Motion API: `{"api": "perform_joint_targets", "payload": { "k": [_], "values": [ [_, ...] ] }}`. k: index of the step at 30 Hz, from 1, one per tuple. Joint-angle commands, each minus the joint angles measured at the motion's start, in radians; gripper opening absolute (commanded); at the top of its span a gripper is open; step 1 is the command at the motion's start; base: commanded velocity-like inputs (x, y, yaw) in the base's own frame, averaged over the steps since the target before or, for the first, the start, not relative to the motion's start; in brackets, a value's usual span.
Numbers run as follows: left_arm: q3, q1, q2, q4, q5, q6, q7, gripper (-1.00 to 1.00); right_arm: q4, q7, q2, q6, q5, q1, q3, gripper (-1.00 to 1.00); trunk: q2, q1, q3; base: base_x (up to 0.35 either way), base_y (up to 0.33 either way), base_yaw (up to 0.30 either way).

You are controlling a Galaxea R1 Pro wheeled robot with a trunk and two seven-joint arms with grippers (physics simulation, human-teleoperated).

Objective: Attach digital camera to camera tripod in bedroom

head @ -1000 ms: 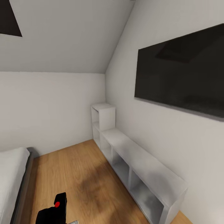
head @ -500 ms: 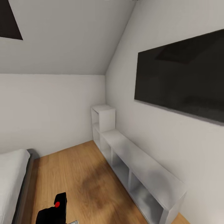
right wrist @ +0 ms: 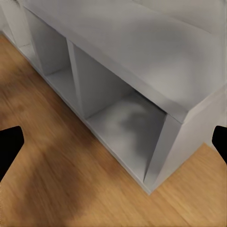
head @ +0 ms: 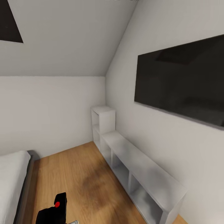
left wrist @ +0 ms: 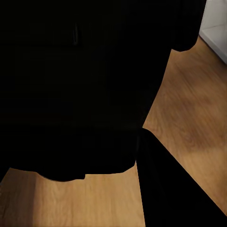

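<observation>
The right claw (right wrist: 113, 144) has its fingertips spread wide apart above the white cube shelving (head: 140, 174). The left claw's state cannot be told: the digital camera (head: 54, 211) blocks its view. The head view has tilted slightly; the digital camera moved with it. Wood floor (head: 77, 174) lies open between bed (head: 12, 177) and shelving, under the wall TV (head: 183, 81).

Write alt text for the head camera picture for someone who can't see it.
A black camera with a red button sits at the bottom edge of a white attic bedroom. A low white cube shelf runs along the right wall under a black wall TV. A wood floor stretches ahead, with a bed corner at left.
</observation>
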State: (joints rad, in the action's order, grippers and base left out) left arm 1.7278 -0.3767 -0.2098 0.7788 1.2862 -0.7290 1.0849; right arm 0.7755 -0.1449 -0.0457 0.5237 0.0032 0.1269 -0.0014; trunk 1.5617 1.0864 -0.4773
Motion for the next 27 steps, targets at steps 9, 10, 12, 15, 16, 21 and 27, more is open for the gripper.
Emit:
{"api": "perform_joint_targets", "payload": {
  "k": [9, 10, 12, 15, 16, 21, 27],
  "values": [
    [0.006, -0.002, 0.0, -0.001, 0.001, 0.002, 0.004, -1.0, 0.002, -0.002, 0.0, 0.0, 0.001, 0.0, 0.0, 1.0, -0.063, -0.035, 0.027, 0.0, 0.0, 0.0],
    [0.006, -0.002, 0.0, -0.001, 0.001, 0.002, 0.004, -1.0, 0.002, -0.002, 0.0, 0.0, 0.0, 0.0, 0.0, 1.0, -0.07, -0.038, 0.031, 0.0, 0.0, 0.0],
    [0.006, -0.002, 0.0, 0.0, 0.001, 0.002, 0.004, -1.0, 0.002, -0.002, 0.0, 0.0, 0.0, 0.0, 0.0, 1.0, -0.084, -0.046, 0.037, 0.0, 0.0, 0.0],
    [0.006, -0.002, 0.0, -0.001, 0.001, 0.001, 0.004, -1.0, 0.002, -0.002, 0.0, 0.0, 0.001, 0.0, 0.0, 1.0, -0.105, -0.058, 0.046, 0.0, 0.0, 0.0],
    [0.006, -0.002, 0.0, -0.001, 0.001, 0.002, 0.004, -1.0, 0.002, -0.002, 0.0, 0.001, 0.001, 0.0, 0.0, 1.0, -0.112, -0.061, 0.049, 0.0, 0.0, 0.0],
    [0.006, -0.002, 0.0, -0.001, 0.001, 0.002, 0.004, -1.0, 0.002, -0.002, 0.0, 0.001, 0.001, 0.0, 0.0, 1.0, -0.147, -0.081, 0.065, 0.0, 0.0, 0.0],
    [0.006, -0.002, 0.0, -0.001, 0.001, 0.002, 0.004, -1.0, 0.002, -0.002, 0.0, 0.001, 0.0, 0.0, 0.0, 1.0, -0.189, -0.104, 0.084, 0.0, 0.0, 0.0]
  ]
}}
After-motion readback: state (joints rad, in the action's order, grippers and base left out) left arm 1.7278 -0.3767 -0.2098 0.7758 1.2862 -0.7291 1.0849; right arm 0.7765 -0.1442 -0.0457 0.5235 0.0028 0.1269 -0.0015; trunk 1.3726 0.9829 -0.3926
